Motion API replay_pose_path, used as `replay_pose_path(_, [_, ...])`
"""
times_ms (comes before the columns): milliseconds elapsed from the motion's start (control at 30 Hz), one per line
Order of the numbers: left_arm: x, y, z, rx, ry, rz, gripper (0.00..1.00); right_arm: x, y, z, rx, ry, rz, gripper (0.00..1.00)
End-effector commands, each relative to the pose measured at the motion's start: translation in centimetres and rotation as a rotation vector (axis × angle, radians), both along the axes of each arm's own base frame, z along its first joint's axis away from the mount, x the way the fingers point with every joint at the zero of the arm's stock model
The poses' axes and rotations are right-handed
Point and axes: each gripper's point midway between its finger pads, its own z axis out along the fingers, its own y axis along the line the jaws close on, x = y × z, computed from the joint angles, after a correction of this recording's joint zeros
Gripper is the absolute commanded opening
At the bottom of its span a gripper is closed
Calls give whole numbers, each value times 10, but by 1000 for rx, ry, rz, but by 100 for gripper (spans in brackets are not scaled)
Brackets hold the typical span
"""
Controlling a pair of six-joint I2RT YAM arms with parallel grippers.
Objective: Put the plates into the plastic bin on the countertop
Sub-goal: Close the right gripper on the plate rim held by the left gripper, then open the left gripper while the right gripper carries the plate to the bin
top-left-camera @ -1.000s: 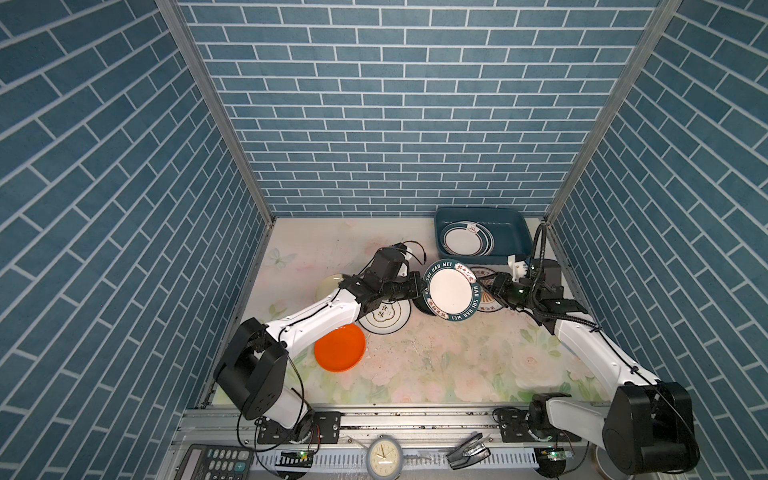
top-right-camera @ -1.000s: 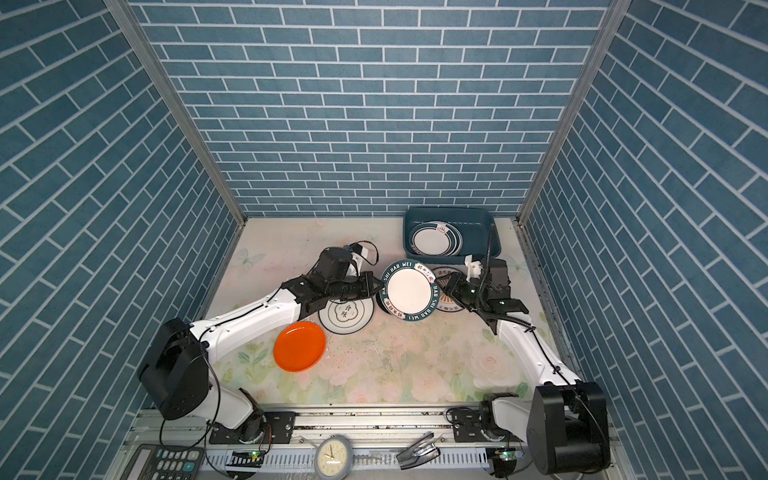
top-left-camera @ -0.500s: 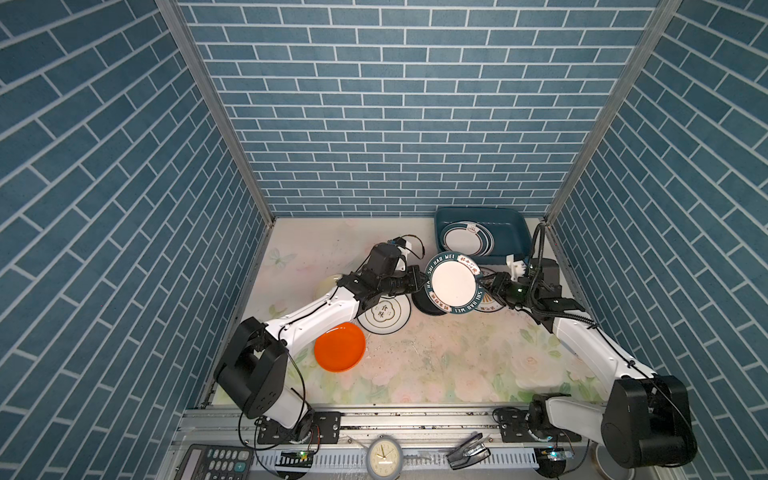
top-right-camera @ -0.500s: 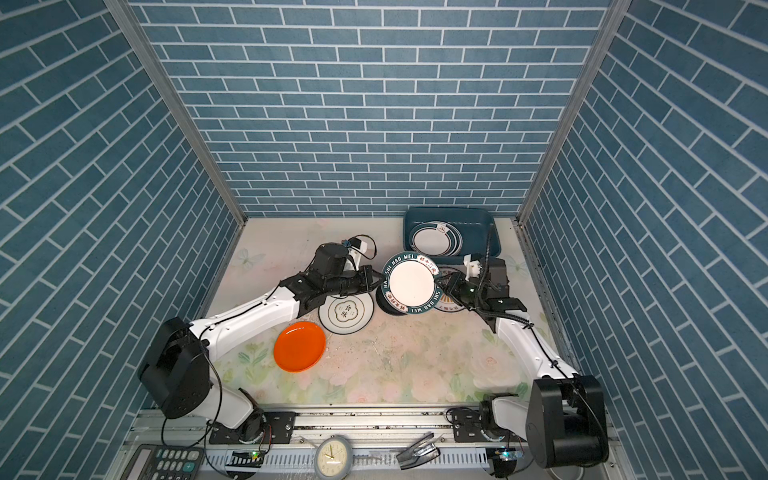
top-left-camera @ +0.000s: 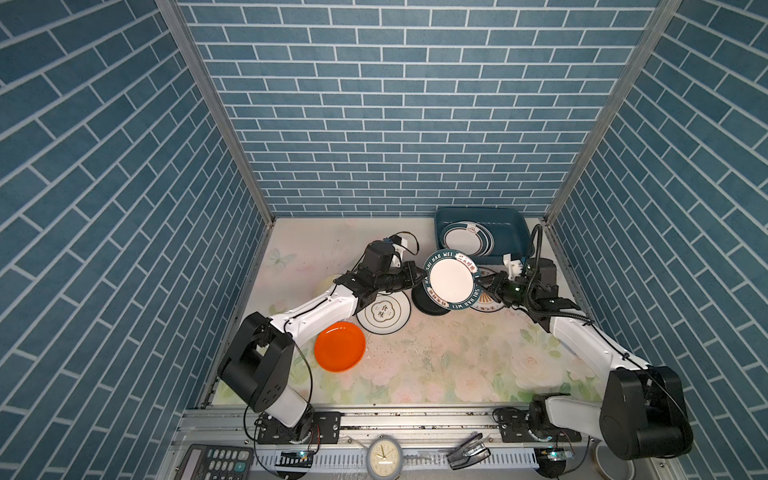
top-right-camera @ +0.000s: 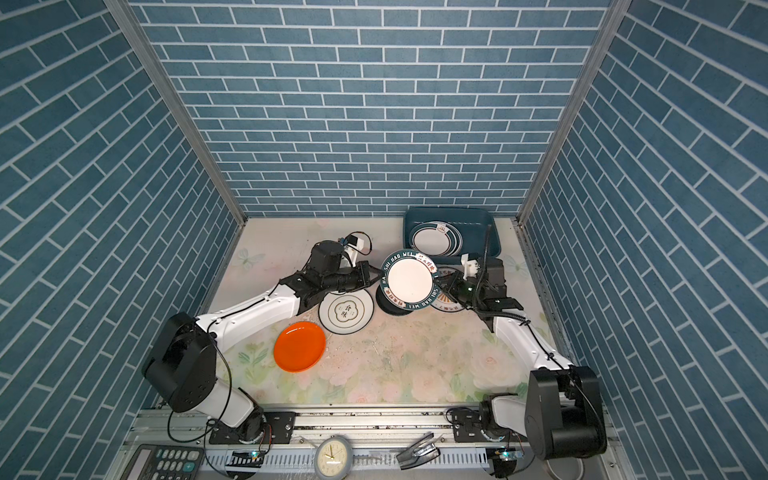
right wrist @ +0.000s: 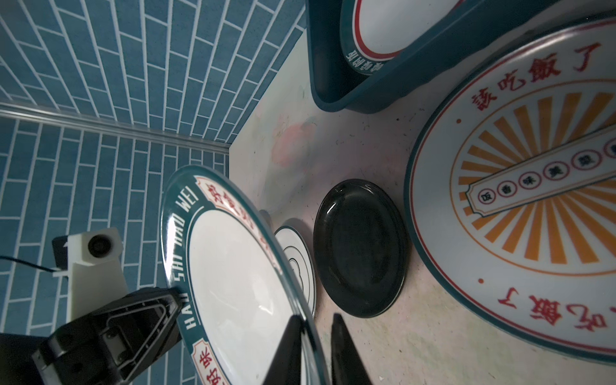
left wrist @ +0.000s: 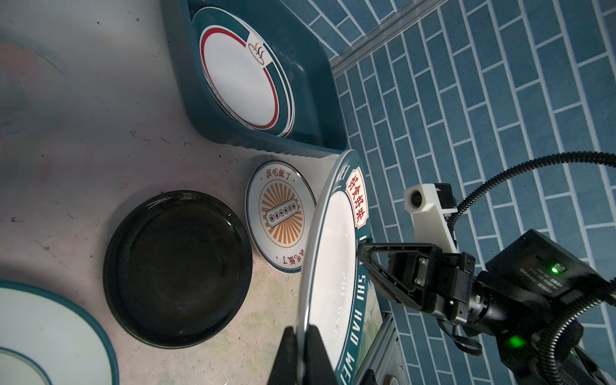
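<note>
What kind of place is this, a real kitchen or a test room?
Probably a robot test cell, not a kitchen: brick-print wall panels meet at metal corner posts, and the rose-printed countertop ends at a mounting rail holding the left arm and right arm.

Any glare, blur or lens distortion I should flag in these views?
In both top views the light is even and focus sharp, but the wide lens splays the brick walls. Left wrist: glare spots on the black plate; a pale rim near the lens is blurred. Right wrist: the sunburst plate looks soft, and the right gripper's fingers are unfocused wedges.
</note>
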Motion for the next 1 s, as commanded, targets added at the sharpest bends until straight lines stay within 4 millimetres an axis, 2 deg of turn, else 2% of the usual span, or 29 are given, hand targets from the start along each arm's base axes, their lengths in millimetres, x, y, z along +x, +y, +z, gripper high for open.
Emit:
replay_pose_path(0, [2, -7, 21, -58, -70, -35, 0, 1, 4, -5, 31, 32, -6, 7])
replay_pose_path(67, [2, -6, 20, -55, -66, -32, 0, 2, 5, -6, 39, 39, -5, 0])
replay_pose_path(133, [4, -2, 17, -47, -59, -21, 0, 2, 4, -6, 41, 41, -10, 0])
replay_pose_path(167, [3, -1, 17, -44, -59, -18, 10, 2, 4, -6, 40, 43, -11, 0])
replay_pose_path(233, [4, 5, 16, -35, -70, -7, 58, 3, 3, -6, 35, 41, -23, 0])
replay_pose_path(267, [4, 7, 16, -29, -75, -2, 69, 4, 2, -6, 33, 42, -28, 0])
replay_pose_path(367, [1, 16, 20, -8, -113, 16, 96, 6, 1, -1, 29, 37, -38, 0])
replay_pose_path(400, [1, 20, 22, 5, -124, 25, 99, 7, 1, 0, 26, 35, -39, 0])
replay_pose_path(533, [0, 37, 27, 72, -159, 63, 100, 14, -3, 8, -5, 19, -57, 0])
replay_pose_path(667, [-2, 56, 28, 145, -187, 99, 99, 29, -14, 22, -103, -10, -94, 0])
replay_pose_path(800, [-5, 77, 27, 215, -219, 145, 99, 56, -30, 35, -232, -46, -156, 0])
replay_pose_path(967, [-10, 95, 28, 256, -252, 191, 100, 95, -47, 36, -382, -56, -209, 0])
